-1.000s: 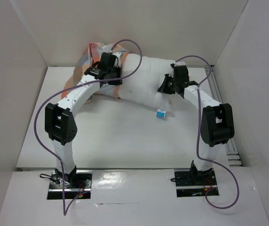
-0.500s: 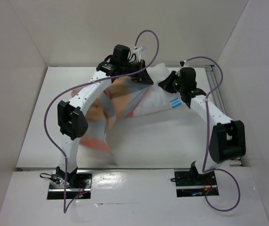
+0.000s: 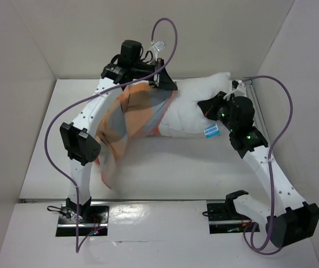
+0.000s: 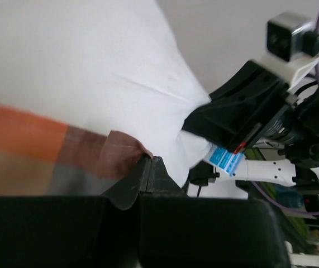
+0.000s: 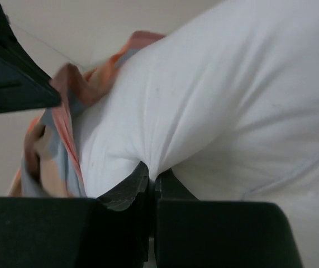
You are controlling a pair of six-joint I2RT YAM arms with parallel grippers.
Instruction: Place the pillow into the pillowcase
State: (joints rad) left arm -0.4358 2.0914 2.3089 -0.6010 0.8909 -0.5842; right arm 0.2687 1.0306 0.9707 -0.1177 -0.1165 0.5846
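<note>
A: Start with the biggest thing. What carries it all?

B: A white tabletop (image 3: 176, 167) walled on three sides, with the two arm bases at its near edge.

A: Where is the pillow?

B: The pillow (image 3: 195, 106) is held up in the air between the two grippers, its right end reaching toward the far right corner. It is plump and plain white. From the left wrist it fills the upper left of the view (image 4: 92, 56), and from the right wrist it fills most of the frame (image 5: 232, 100).

A: And the pillowcase?

B: The pillowcase (image 3: 134, 114) covers the pillow's left end. From there it hangs in a long checked drape down toward the near left corner. How far the pillow sits inside it, I cannot tell.

A: What are the arms doing?

B: The left gripper (image 3: 165, 84) is near the far edge, over the seam where cloth meets pillow. Its jaws are pressed together on the pillowcase's hem (image 4: 131, 153). The right gripper (image 3: 206, 106) is at the pillow's right half, jaws pinched tight on a fold of the white cover (image 5: 148, 162).

A: Anything smaller?

B: A little blue-and-white label (image 3: 210, 131) sticks out of the pillow's near edge, just beside the right gripper. The left wrist view shows it too (image 4: 226, 160).
</note>
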